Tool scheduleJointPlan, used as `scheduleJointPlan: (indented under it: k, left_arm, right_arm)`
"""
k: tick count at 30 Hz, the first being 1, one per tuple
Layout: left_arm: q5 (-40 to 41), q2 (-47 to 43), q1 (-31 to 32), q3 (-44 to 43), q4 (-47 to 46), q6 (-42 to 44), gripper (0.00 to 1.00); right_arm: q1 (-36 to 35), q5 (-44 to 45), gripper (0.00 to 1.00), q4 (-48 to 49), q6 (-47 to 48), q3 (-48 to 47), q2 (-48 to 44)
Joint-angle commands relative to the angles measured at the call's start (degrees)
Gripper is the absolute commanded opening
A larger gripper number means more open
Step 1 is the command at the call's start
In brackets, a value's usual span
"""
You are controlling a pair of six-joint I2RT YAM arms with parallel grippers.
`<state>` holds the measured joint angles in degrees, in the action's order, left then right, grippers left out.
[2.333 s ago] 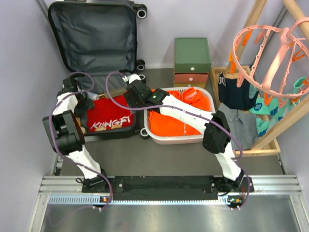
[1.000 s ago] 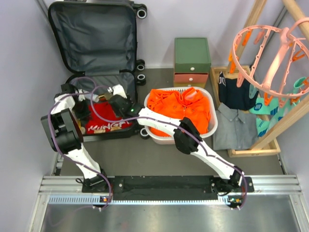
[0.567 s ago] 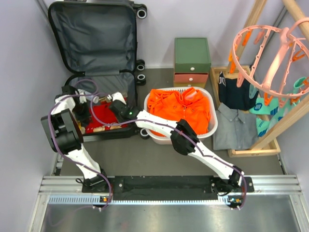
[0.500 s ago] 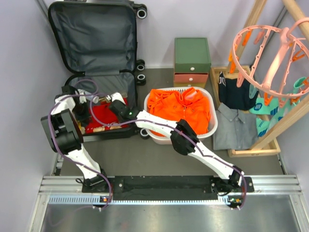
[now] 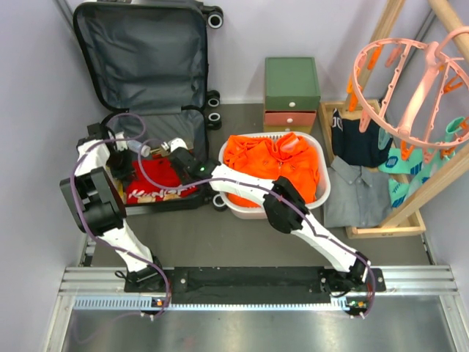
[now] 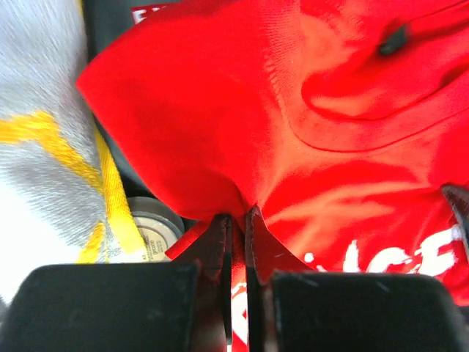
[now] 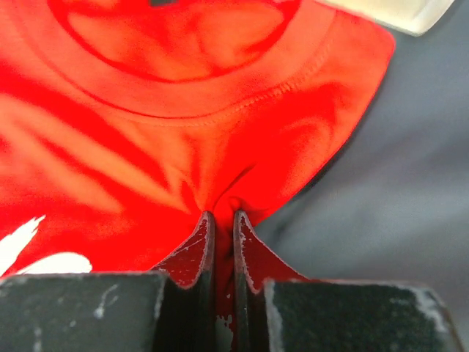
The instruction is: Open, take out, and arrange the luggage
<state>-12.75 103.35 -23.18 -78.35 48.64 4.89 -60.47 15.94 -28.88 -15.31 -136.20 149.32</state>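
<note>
Red shirt [image 5: 156,173], one, pinched by left claw [image 6: 236,217] and right claw [image 7: 220,217] in one open luggage [image 5: 139,59].

**Luggage opened at the far-left corner**

The luggage [image 5: 143,55] is seen opened wide: a hard-shell case lined in dark grey fabric, with black wheels [image 5: 213,117] shown along its right edge. The lid is raised at the far side, while the lower half is laid flat on the bench [image 5: 242,235]. A red garment [image 5: 157,174] is contained in it.
</note>
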Motion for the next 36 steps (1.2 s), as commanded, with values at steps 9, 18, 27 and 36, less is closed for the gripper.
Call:
scheduleJointPlan:
  k: [9,18,27,36]
  left_arm:
    - [-9.13,-5.09,-0.29,-8.74,5.67,0.3,0.0]
    - [-14.22,-5.44,0.67,-16.04,6.9,-3.65,0.0]
    - [-16.43,-7.11,17.01,-19.2,7.0,-2.33,0.0]
    - [-16.87,-3.95,35.99,-23.18,4.63,-8.22,0.0]
  right_arm:
    - [1.67,-1.44,0.0,6.03,1.25,1.02,-15.1]
    - [3.33,1.8,0.0,5.33,2.65,8.84,-24.5]
    - [6.06,10.32,0.0,1.28,6.34,27.81,-43.3]
    - [11.24,19.21,0.0,-4.86,4.15,52.6,-66.33]
